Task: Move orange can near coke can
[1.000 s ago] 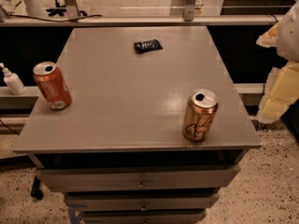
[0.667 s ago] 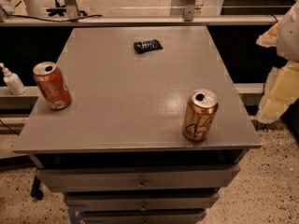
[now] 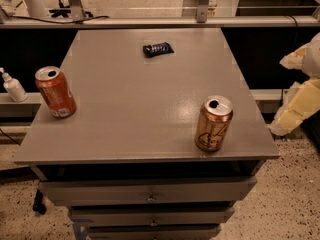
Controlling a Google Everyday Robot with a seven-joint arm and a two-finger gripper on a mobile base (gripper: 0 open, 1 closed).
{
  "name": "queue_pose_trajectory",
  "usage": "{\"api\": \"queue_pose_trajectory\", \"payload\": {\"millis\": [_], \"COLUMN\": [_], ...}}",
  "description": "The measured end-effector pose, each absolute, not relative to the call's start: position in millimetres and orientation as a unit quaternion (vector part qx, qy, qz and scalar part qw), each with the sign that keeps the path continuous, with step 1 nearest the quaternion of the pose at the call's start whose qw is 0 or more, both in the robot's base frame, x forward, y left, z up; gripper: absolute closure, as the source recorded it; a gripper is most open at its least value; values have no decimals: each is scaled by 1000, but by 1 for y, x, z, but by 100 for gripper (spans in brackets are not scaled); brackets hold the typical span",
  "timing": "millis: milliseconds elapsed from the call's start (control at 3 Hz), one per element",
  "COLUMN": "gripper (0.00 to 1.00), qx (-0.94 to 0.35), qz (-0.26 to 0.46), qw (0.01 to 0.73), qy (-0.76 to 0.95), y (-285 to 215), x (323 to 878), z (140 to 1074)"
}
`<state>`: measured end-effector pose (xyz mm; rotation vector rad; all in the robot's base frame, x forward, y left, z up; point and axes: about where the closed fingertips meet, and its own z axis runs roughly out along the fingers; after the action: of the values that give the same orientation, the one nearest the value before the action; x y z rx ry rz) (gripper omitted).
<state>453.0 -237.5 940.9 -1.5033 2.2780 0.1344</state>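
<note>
jaws, open, right of table [image 3: 150, 99]; dark packet [image 3: 158, 49] beyond orange can [image 3: 214, 124], coke can [image 3: 55, 92].

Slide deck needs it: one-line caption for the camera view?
Apart on the gray table: orange can front right, coke can left edge, dark packet at back; tool off the right side.

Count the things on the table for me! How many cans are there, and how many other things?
Drink cans: 2, the orange can and the coke can
Small dark packet: 1
Total on the table: 3
Not counted: the gripper, which hangs off the table's right side, away from both cans.
</note>
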Motion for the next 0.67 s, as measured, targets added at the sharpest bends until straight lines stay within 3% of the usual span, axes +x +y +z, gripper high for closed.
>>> {"api": "queue_pose_trajectory", "payload": {"millis": [667], "gripper": [0], "qx": [-493], "qz": [169], "qw": [287], "qy": [804], "y": [-212], "x": [439], "z": [910]}}
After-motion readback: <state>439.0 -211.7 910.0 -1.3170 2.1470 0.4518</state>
